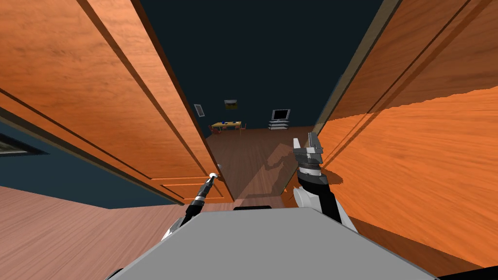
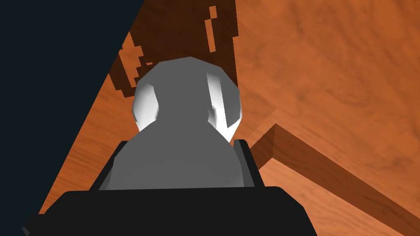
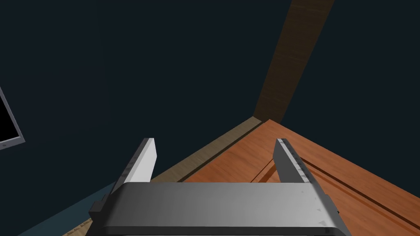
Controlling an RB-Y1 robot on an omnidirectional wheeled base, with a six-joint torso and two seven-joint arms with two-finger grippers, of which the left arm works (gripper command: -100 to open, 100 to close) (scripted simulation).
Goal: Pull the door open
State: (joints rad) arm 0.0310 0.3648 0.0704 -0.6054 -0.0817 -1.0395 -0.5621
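Observation:
An orange wooden door leaf (image 1: 121,97) stands swung towards me on the left of the doorway. Its round pale knob (image 1: 213,175) sits near the leaf's free edge. My left gripper (image 1: 211,179) is at that knob. In the left wrist view the grey and white knob (image 2: 186,102) sits between the fingers of the left gripper (image 2: 180,149), which is shut on its sides, with the door panel (image 2: 328,73) just behind. My right gripper (image 1: 306,145) is raised in the gap, open and holding nothing. The right wrist view shows the right gripper (image 3: 215,143) with its fingers wide apart.
A second orange wooden panel (image 1: 418,146) rises close on my right. Between the two, brown floor (image 1: 253,160) runs to a far room with a small yellow table (image 1: 226,125) and a screen on a stand (image 1: 280,116). A dark blue wall (image 1: 63,175) lies at the left.

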